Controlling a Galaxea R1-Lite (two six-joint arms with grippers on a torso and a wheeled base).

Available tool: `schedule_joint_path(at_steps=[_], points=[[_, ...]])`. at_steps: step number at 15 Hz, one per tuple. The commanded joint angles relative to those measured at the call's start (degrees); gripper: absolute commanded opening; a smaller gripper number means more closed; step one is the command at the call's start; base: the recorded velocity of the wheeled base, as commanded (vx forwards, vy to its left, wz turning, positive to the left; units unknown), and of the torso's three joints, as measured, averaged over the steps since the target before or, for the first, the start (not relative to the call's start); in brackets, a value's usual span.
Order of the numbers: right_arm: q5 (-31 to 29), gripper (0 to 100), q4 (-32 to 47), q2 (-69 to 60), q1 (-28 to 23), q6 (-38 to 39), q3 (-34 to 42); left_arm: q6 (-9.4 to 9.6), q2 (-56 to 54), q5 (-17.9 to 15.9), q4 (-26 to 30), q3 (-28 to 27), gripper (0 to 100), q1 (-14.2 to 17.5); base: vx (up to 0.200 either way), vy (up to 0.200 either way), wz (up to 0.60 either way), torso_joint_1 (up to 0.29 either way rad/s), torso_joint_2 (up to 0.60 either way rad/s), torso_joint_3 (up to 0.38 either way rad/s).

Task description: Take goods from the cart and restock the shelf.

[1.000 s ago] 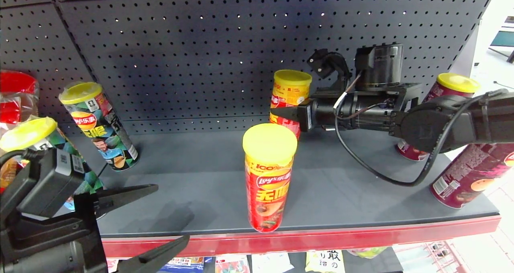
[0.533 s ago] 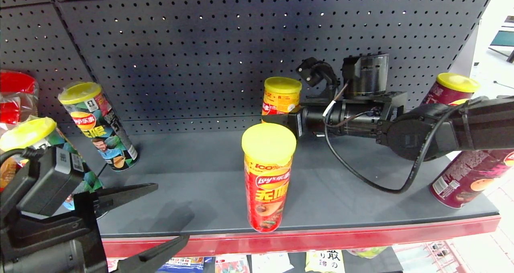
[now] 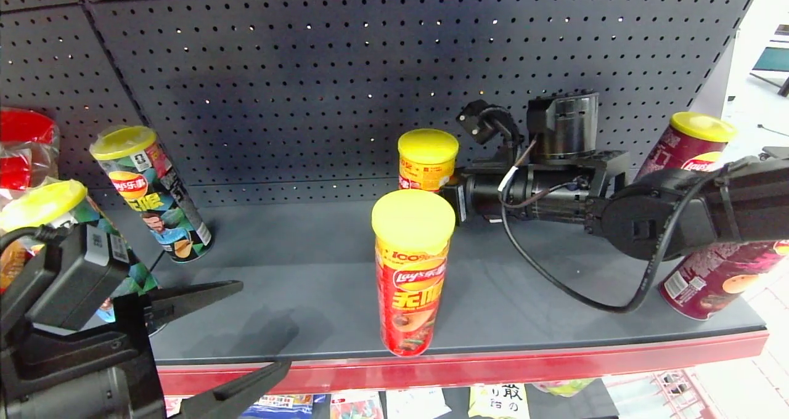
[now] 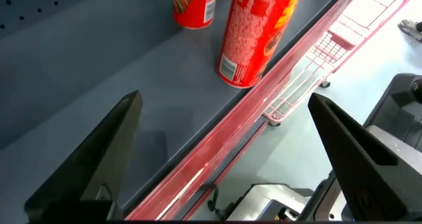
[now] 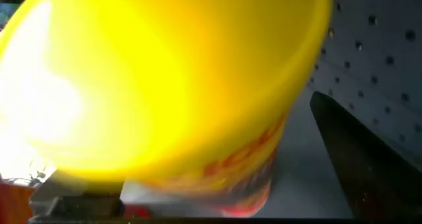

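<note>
Head view: right hand reaches in from the right to the back of the shelf and is open at the rear chip can, red body with yellow lid, upright, close to the pegboard. The rear chip can stands directly behind the front chip can, which is upright near the shelf's red front edge. Two green-patterned cans stand at the shelf's left end and two purple cans at its right end. Left hand sits low at the left, off the front edge, fingers spread wide, nothing between them. Left wrist view: spread fingers frame the shelf edge; both red cans are beyond, apart from the hand. Right wrist view: the yellow lid is very close, with one finger beside the can. The can's base rests on the shelf.
</note>
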Motion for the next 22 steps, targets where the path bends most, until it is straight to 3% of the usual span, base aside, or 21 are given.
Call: schedule_joint_path(at_steps=[1,4,7,9,16,17,19,22], points=[[-0.5,100,0.0,-3.7,0.8,0.3,3.2,-0.05,0.7,0.0,0.0,-0.9,100,0.0,0.000,0.000,0.00,0.000,0.00,0.000],[-1.8,100,0.0,-7.8,1.4,0.3,8.0,0.03,2.1,0.1,0.1,-1.7,100,0.0,0.000,0.000,0.00,0.000,0.00,0.000],[-5.7,100,0.0,-15.8,0.4,0.4,17.3,0.56,5.4,0.1,-0.1,-3.2,100,-0.1,0.000,0.000,0.00,0.000,0.00,0.000],[-5.8,100,0.0,-22.8,-1.0,0.4,24.3,0.65,7.9,0.2,-0.2,-3.2,100,-0.1,0.000,0.000,0.00,0.000,0.00,0.000],[-5.7,100,0.1,-42.2,-2.8,0.3,36.6,0.83,16.2,0.3,-0.5,-4.5,100,0.0,0.000,0.000,0.00,0.000,0.00,0.000],[-5.7,100,0.1,-44.1,-2.8,0.3,37.4,1.09,16.7,0.3,-0.5,-4.5,100,-0.1,0.000,0.000,0.00,0.000,0.00,0.000],[-5.7,100,0.3,-49.2,-2.9,0.3,40.0,3.55,18.7,0.3,-0.4,-4.4,100,0.0,0.000,0.000,0.00,0.000,0.00,0.000],[-5.8,100,0.6,-52.9,-5.0,0.3,41.0,3.90,21.1,0.3,-0.5,-5.0,100,-0.4,0.000,0.000,0.00,0.000,0.00,0.000]])
